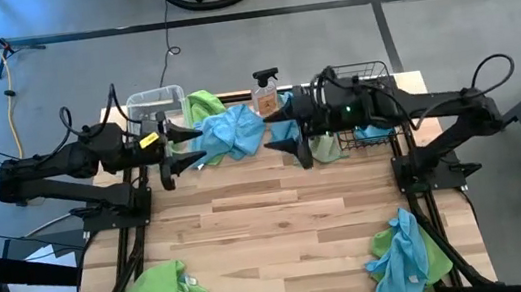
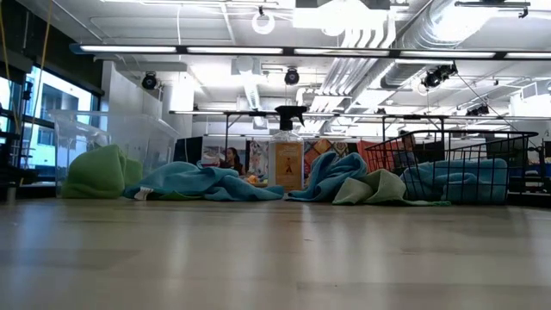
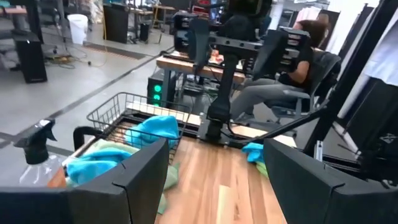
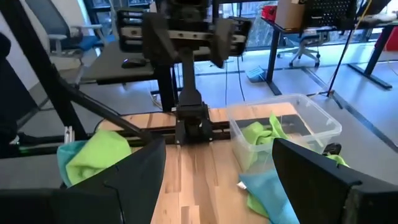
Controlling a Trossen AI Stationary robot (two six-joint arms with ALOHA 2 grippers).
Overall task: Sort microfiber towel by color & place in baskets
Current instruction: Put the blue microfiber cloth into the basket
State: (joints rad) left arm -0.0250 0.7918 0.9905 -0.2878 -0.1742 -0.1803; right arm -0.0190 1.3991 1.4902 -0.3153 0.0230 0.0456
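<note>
even, bright light falls from long white ceiling strip lamps. the pale wooden plank tabletop blurs toward the low camera. both wrist views show soft, unfocused dark fingers, sharper beyond them.

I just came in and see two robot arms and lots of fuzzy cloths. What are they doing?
The robot is sorting towels by color into two baskets. The clear plastic tub holds a green towel, and the black wire basket holds a blue towel. Both the left end effector and the right end effector are open and hold nothing, over the mixed pile at the back. More towels wait at the front corners.
</note>
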